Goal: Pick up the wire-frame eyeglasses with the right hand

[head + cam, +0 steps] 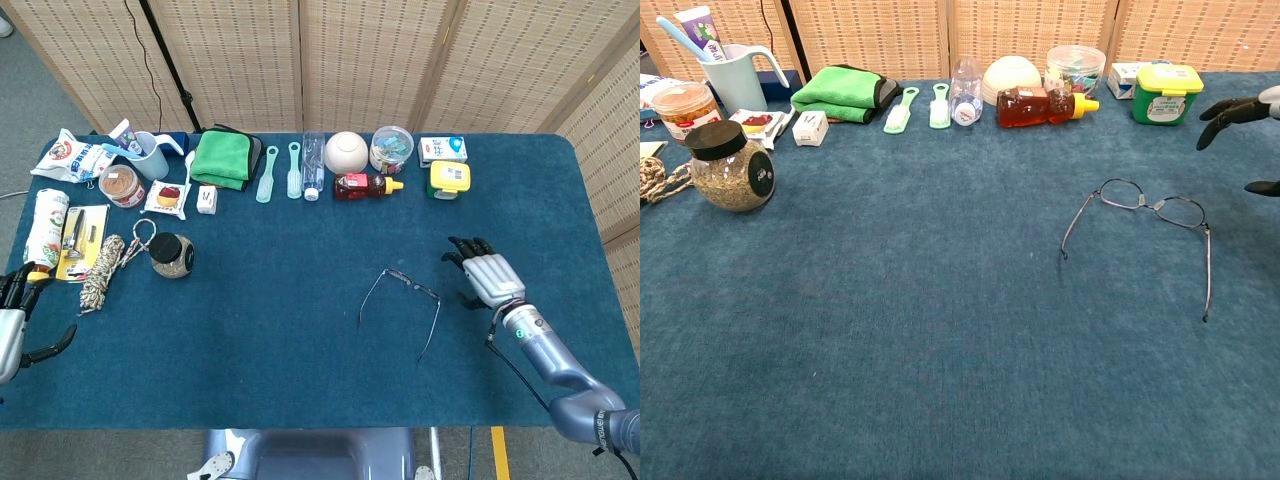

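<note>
I saw the wire-frame eyeglasses [404, 298] [1143, 225] lying flat on the blue cloth, right of centre, temples unfolded toward the frame's bottom.
</note>
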You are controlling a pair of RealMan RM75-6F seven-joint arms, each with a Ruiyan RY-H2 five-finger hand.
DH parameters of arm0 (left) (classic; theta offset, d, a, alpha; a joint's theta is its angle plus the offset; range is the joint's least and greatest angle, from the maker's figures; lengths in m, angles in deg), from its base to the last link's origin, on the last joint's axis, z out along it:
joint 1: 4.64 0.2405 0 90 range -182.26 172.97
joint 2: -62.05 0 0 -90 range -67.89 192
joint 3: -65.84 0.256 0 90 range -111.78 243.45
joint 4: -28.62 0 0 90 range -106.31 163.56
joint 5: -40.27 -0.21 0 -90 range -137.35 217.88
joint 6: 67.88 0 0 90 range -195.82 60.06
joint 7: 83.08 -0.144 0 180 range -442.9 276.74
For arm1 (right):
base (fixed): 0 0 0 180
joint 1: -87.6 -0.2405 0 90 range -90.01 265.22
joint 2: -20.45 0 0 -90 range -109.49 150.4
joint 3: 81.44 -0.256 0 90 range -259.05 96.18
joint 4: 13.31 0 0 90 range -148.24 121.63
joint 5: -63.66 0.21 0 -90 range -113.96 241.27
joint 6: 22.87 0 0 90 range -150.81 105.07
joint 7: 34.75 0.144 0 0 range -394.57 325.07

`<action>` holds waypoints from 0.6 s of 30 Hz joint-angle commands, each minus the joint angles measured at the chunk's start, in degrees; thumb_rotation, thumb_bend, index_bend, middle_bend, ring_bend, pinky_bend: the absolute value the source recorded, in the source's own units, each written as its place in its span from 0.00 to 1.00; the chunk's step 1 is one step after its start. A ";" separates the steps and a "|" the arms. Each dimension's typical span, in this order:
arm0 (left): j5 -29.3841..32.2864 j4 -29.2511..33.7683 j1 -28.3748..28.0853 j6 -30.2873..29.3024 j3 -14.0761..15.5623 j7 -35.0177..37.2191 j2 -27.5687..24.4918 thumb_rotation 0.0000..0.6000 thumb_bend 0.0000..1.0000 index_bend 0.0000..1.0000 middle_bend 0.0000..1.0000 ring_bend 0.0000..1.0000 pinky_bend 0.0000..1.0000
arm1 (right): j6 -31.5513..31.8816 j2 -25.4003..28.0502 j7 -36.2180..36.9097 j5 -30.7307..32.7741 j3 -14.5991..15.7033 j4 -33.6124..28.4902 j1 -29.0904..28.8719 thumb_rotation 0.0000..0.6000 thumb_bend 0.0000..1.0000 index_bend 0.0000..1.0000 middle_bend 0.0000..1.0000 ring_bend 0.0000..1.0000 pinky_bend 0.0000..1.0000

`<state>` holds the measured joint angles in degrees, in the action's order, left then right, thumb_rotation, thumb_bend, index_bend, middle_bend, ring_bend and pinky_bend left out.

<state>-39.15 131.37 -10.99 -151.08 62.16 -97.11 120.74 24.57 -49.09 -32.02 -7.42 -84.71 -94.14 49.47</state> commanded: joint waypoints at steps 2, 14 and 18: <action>0.02 0.18 0.01 -0.12 -0.09 -0.07 -0.27 0.46 0.25 0.20 0.05 0.07 0.08 | -0.44 -1.00 -0.05 -0.98 0.14 1.69 0.24 1.00 0.35 0.25 0.02 0.00 0.00; -0.16 1.50 -0.23 -0.16 -0.21 -0.97 -1.05 0.46 0.25 0.20 0.05 0.07 0.08 | 0.48 -3.53 -3.59 -1.95 0.71 3.48 1.38 1.00 0.09 0.30 0.03 0.00 0.00; -0.31 1.80 -0.20 -0.19 -0.11 -1.03 -1.22 0.47 0.25 0.20 0.05 0.07 0.08 | -0.46 -4.18 -5.48 -0.70 0.44 3.09 1.12 1.00 0.07 0.30 0.03 0.00 0.00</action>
<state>-39.46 133.16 -11.19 -151.27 62.05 -98.13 119.52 24.46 -52.98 -36.82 -8.60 -84.13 -90.83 50.70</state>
